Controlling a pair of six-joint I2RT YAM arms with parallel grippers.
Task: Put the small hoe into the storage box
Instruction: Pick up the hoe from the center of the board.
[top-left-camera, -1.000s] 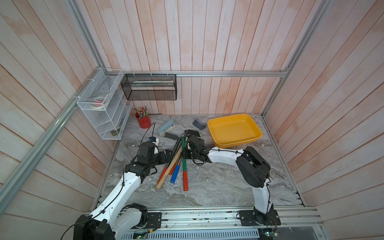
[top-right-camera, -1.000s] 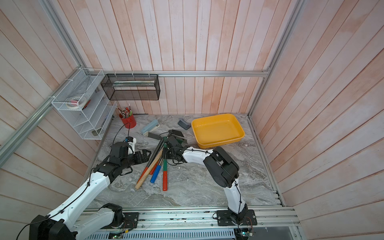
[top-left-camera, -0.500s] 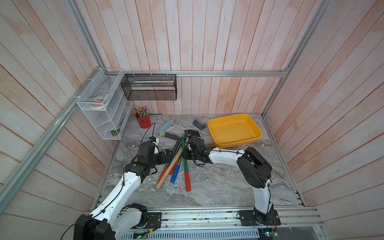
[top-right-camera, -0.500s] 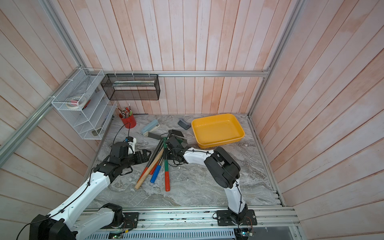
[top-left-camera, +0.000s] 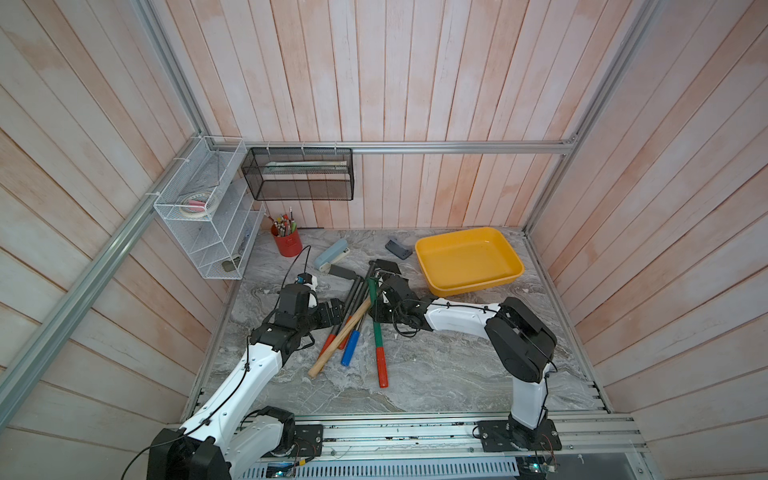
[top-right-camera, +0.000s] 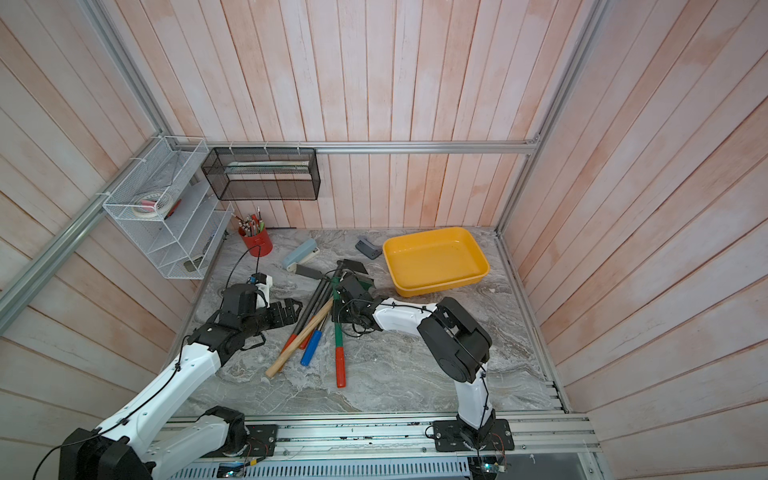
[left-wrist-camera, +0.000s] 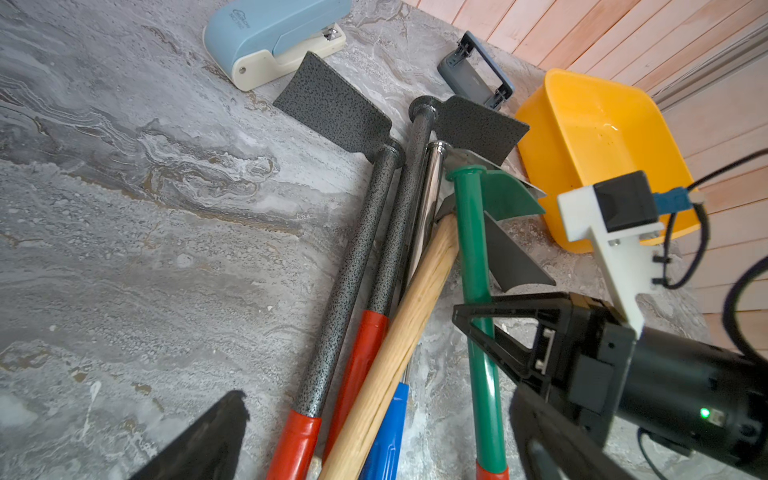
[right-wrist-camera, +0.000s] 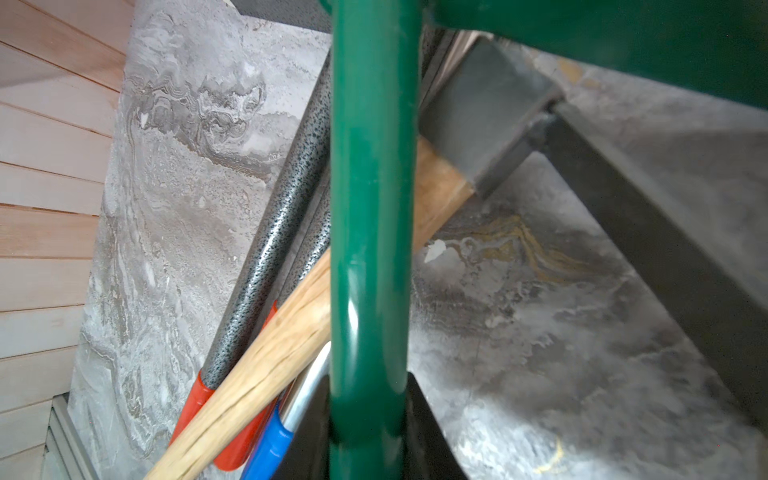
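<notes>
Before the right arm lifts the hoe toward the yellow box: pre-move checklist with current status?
1. Right gripper closed on the green hoe shaft: ok.
2. Hoe on top of the other tools: ok; its shaft crosses above the wooden handle.
3. Left gripper clear of the lift: cannot tell; it is open and empty, but close beside the speckled handles.
4. Storage box upright and empty: ok.
5. Grip balance: cannot tell; the hold sits nearer the blade, so the red grip end may droop.
</notes>
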